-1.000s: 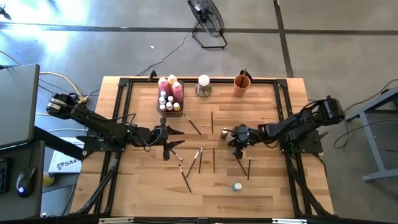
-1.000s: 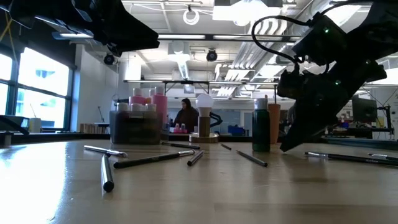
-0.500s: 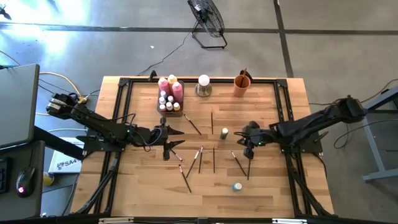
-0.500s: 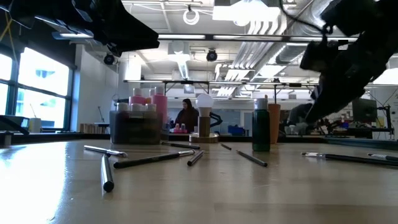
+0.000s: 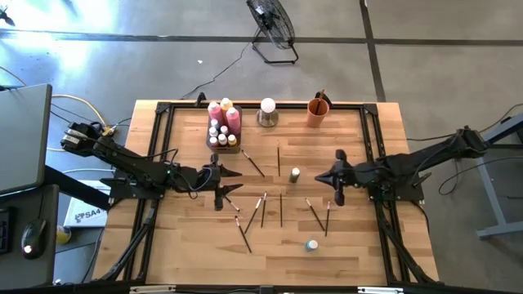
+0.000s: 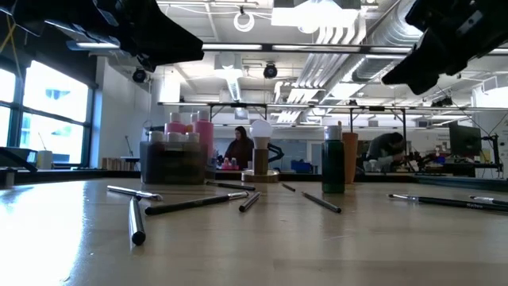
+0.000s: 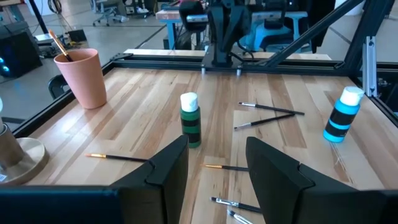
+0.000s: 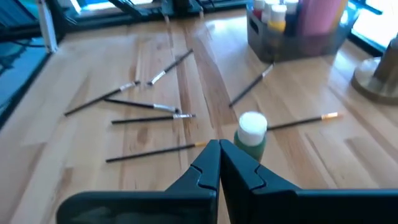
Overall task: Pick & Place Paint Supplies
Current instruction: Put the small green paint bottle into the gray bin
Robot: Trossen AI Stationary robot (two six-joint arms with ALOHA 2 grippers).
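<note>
So, handling-wise, the bigger items come first: the pink and yellow bottles [image 5: 226,113] standing upright in the grey tray [image 5: 210,140] at the back of the table [image 5: 188,245] are probably light plastic, rigid, a bit slick on the sides, and best taken around the body just under the cap. The green bottle [image 5: 294,174] with its white cap is seen standing alone mid-table, and a blue bottle [image 5: 312,244] with a white cap is found nearer the front edge; both look small and tippy, so a low, square pinch on the body is judged safer than a grab at the cap. The paintbrushes [image 5: 262,209] are scattered flat across the middle of the boards, thin, stiff and nearly weightless, and likely to roll; they should be pinched across the handle near the middle, fingers pressed close to the wood. One brush is already stood in the orange cup [image 5: 318,112]. The left gripper [image 5: 219,187] is held part open over the left-centre with nothing in it, and the right gripper [image 5: 338,178] is fully closed and empty, raised just beside the green bottle.
</note>
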